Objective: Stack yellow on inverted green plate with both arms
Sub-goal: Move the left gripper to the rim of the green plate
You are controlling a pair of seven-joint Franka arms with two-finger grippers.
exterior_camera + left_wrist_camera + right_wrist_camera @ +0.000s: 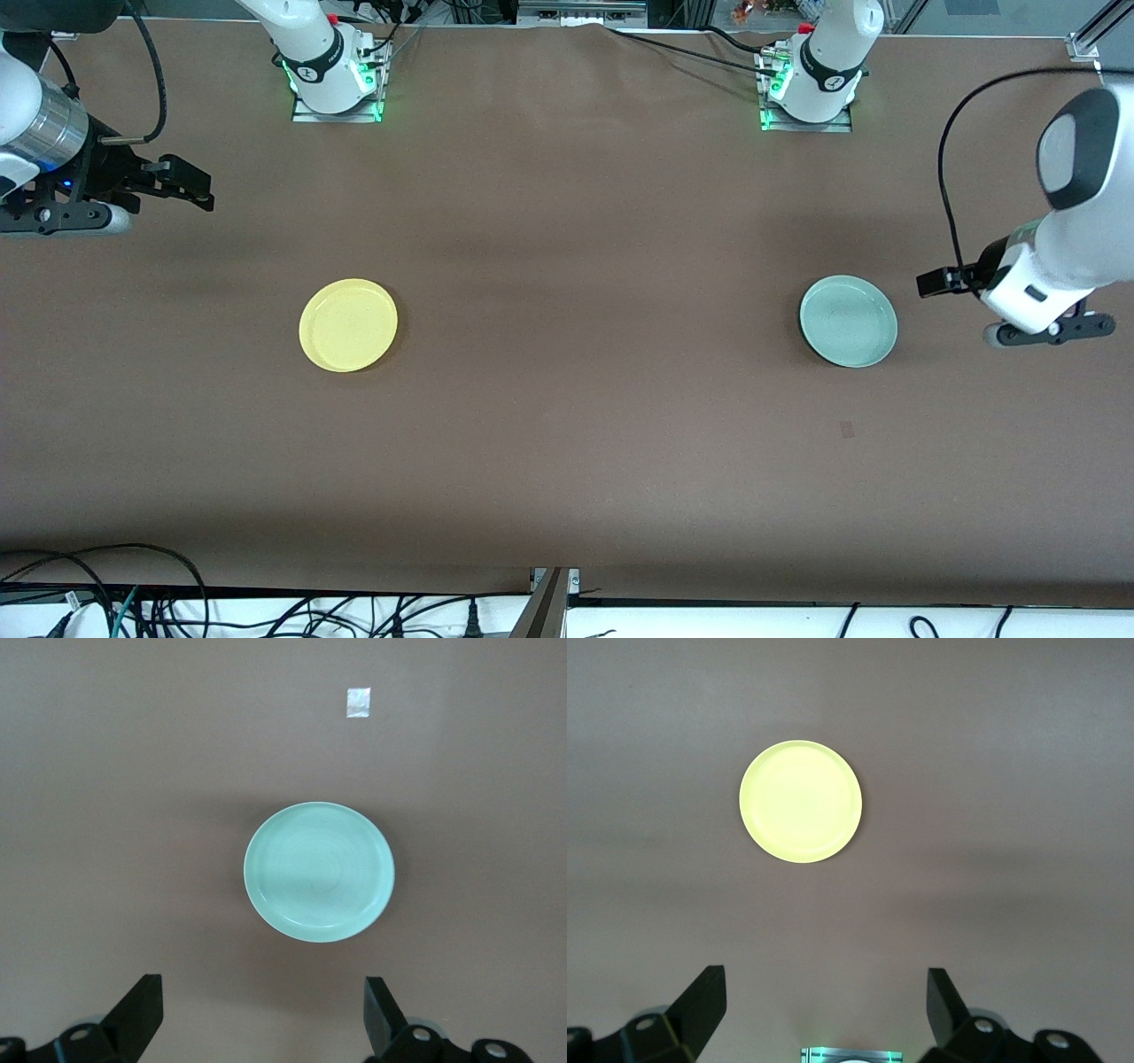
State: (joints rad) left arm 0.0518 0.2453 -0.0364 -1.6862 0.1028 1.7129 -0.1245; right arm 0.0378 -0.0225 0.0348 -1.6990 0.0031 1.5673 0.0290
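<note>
On the table we see nothing done — yellow and green plate lie well apart, green plate still rim-up; left gripper and right gripper hang spread and empty.

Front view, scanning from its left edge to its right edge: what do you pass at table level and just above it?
Right end effector → yellow plate → green plate → left end effector.
</note>
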